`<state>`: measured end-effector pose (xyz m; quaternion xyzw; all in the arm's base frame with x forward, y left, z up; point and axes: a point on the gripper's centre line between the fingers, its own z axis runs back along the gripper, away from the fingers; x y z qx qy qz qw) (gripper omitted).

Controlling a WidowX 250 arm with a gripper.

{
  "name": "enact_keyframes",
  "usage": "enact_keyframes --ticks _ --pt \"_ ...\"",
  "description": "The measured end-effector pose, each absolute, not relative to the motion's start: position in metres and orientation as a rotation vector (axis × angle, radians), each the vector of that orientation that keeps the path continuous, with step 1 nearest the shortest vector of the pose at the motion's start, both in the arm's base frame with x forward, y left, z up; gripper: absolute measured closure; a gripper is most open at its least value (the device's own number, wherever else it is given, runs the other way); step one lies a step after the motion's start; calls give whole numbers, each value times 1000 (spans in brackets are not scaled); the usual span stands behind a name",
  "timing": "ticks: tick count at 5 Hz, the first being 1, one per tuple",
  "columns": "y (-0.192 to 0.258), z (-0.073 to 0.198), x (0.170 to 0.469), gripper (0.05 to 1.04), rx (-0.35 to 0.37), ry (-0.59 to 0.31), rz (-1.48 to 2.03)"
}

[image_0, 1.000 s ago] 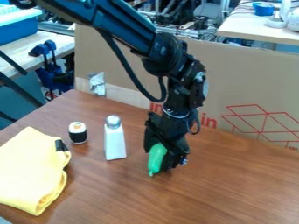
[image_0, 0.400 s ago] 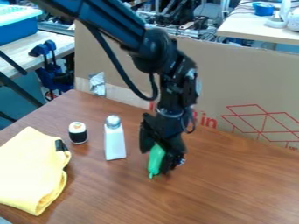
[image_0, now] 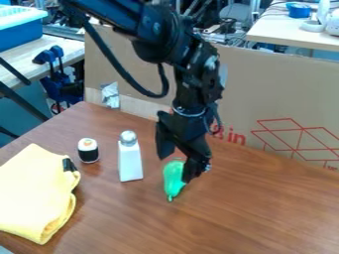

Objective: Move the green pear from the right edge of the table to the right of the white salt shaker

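Observation:
The black gripper [image_0: 175,167] hangs over the middle of the table, its fingers spread apart. Just beneath and between them a green, pear-shaped object [image_0: 173,179] lies on the wood, partly covered by the right finger. To its left stands a white shaker with a silver top [image_0: 130,159]. Farther left is a small sushi roll [image_0: 87,150], white above a black band. A folded yellow cloth [image_0: 34,193] with a black tab lies at the table's left side.
The brown wooden table [image_0: 265,208] reaches to the right. An upright cardboard panel [image_0: 265,89] runs along its back edge behind the arm. Beyond it on the left are a blue bin [image_0: 20,32] and blue clamps [image_0: 51,62].
The gripper has risen and shifted slightly left, its fingers parting from around the green object. That object now shows more of its top and lies slightly farther left.

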<state>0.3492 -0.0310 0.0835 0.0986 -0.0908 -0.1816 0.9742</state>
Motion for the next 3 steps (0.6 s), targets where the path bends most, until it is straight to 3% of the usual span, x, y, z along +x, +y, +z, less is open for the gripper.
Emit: enact_keyframes --ticks 1,3 --pt "-49 90 340 77 155 -198 -382" --pt "-124 93 314 77 -26 -164 -509"
